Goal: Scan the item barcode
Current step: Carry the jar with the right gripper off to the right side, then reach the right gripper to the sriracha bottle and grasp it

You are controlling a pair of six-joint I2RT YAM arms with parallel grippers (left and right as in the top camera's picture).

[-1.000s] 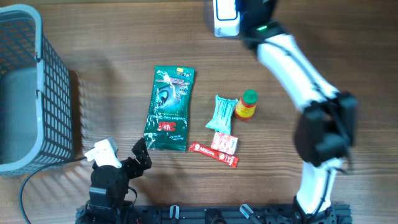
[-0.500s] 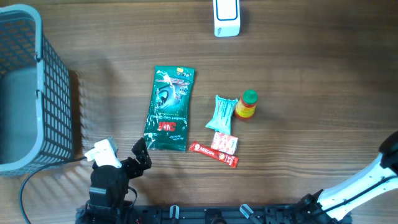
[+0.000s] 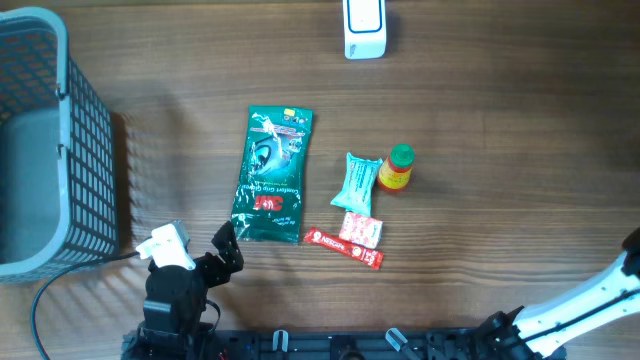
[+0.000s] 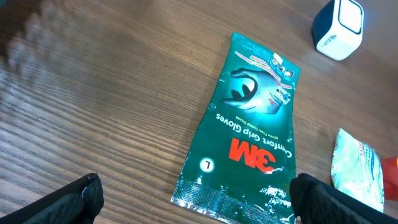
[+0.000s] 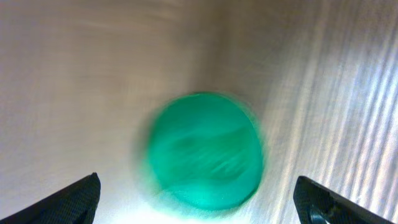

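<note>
Much of the right arm (image 3: 585, 300) was cut off at the overhead view's lower right edge, its gripper outside that frame. The right wrist camera gave only a blurred green disc (image 5: 204, 158), impossible to identify, with the right gripper (image 5: 199, 208) spread wide and empty. Only the left wrist view made readable the white and red print on the glossy dark green glove packet (image 4: 249, 130), lying flat mid-table before the left gripper (image 4: 199, 199), released and empty. The scanner (image 3: 363, 30) stood at the far edge, well apart.

Wooden table (image 3: 520, 120): grey basket (image 3: 90, 150), green glove pack (image 3: 272, 175), teal packet (image 3: 358, 182), small bottle (image 3: 397, 168), red sachets (image 3: 360, 231), scanner (image 3: 364, 28)
</note>
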